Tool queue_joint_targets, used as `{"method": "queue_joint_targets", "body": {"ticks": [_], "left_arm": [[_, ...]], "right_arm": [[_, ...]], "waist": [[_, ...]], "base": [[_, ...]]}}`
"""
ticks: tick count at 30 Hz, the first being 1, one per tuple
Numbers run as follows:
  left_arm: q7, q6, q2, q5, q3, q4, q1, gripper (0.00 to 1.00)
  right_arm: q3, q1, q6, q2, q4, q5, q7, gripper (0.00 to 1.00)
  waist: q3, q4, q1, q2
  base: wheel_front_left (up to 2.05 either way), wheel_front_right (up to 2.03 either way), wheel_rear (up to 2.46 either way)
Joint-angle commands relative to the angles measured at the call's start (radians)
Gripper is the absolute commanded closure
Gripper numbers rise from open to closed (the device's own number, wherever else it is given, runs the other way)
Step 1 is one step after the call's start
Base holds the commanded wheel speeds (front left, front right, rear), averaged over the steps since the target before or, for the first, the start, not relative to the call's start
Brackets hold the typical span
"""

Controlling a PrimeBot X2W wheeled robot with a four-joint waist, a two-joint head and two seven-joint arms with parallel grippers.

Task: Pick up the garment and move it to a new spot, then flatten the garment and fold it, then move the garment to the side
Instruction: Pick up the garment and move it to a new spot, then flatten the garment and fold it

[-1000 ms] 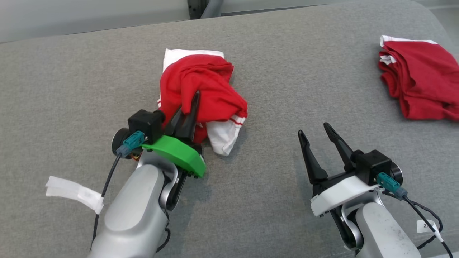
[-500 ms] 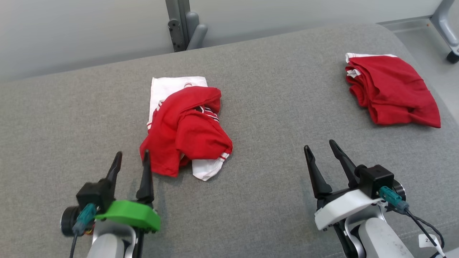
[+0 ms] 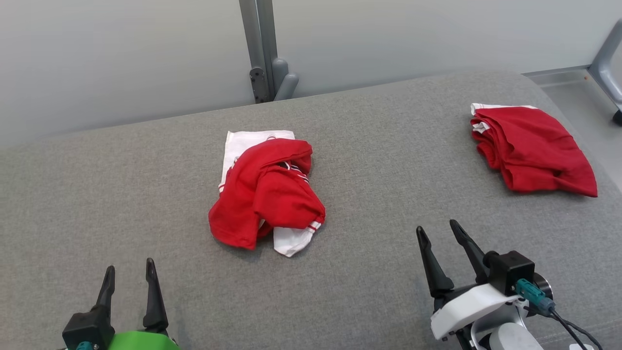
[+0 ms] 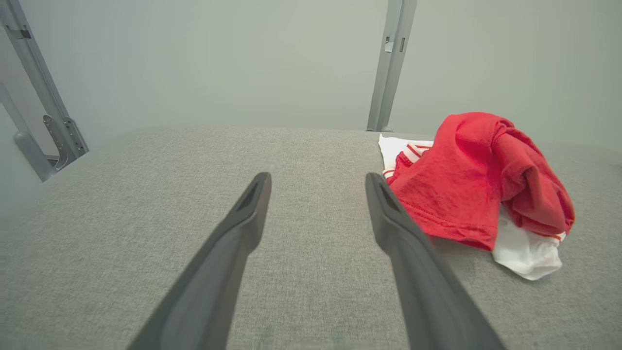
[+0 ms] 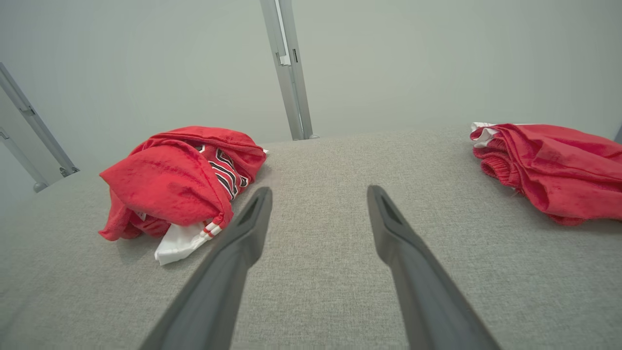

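Observation:
A crumpled red and white garment (image 3: 265, 192) lies bunched in the middle of the grey padded table (image 3: 121, 194); it shows too in the left wrist view (image 4: 466, 184) and the right wrist view (image 5: 175, 180). My left gripper (image 3: 129, 272) stands open at the lower left, well short of the garment, nothing between its fingers. My right gripper (image 3: 437, 233) is open at the lower right, also apart from the garment. In each wrist view the fingers (image 4: 243, 223) (image 5: 393, 228) are spread over bare grey fabric.
A second red garment (image 3: 532, 148) lies roughly folded at the table's far right, also in the right wrist view (image 5: 554, 165). A grey metal post (image 3: 262, 48) stands behind the table against a pale wall. A metal frame leg (image 3: 605, 58) is at the right edge.
My left gripper let go of the crumpled garment, opened and drew back to the lower left. The garment now lies free. The head camera tilted up, showing more wall.

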Motion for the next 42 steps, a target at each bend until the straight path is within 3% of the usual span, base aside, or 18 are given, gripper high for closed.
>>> {"method": "queue_joint_targets", "body": {"ticks": [1, 8, 14, 22, 27, 34, 36, 42], "left_arm": [[0.0, 0.003, 0.002, -0.008, -0.003, -0.008, 0.017, 0.0], [0.0, -0.003, 0.002, -0.021, -0.032, -0.007, 0.011, 0.0], [0.0, -0.007, 0.002, -0.039, -0.095, -0.002, -0.033, 0.0], [0.0, -0.013, 0.003, -0.059, -0.169, -0.01, -0.072, 0.0], [0.0, -0.007, 0.002, -0.074, -0.199, -0.015, -0.094, 0.0], [0.0, 0.007, 0.002, -0.094, -0.228, -0.027, -0.12, 0.0], [0.0, 0.013, 0.002, -0.098, -0.229, -0.03, -0.123, 0.0], [0.0, 0.016, 0.002, -0.106, -0.21, -0.023, -0.116, 0.0]], "right_arm": [[-0.004, 0.013, -0.001, -0.001, 0.001, -0.002, -0.003, 0.0], [0.001, 0.022, -0.001, -0.001, 0.006, 0.0, -0.003, 0.0], [0.086, -0.044, -0.001, -0.01, 0.055, 0.018, -0.003, 0.0], [0.186, -0.197, -0.001, -0.014, 0.261, 0.075, -0.003, 0.0], [0.196, -0.271, -0.001, -0.009, 0.375, 0.134, -0.003, 0.0], [0.189, -0.339, -0.001, -0.008, 0.492, 0.145, -0.003, 0.0], [0.194, -0.35, -0.001, -0.011, 0.52, 0.135, -0.001, 1.0], [0.147, -0.348, -0.002, -0.057, 0.485, 0.115, 0.0, 1.0]], "waist": [[-0.005, 0.007, 0.0, 0.0094], [0.007, 0.025, 0.0, 0.0094], [0.063, 0.097, 0.0, 0.0094], [0.138, 0.256, 0.0, 0.0094], [0.188, 0.343, 0.0, 0.0094], [0.237, 0.408, 0.0, 0.0094], [0.246, 0.412, 0.0, 0.0094], [0.241, 0.372, 0.0, 0.0094]], "base": [[0.0, 0.0, 0.0], [0.0, 0.0, 0.0], [0.0, 0.0, 0.0], [0.0, 0.0, 0.0], [0.0, 0.0, 0.0], [0.0, 0.0, 0.0], [0.0, 0.0, 0.0], [0.0, 0.0, 0.0]]}}
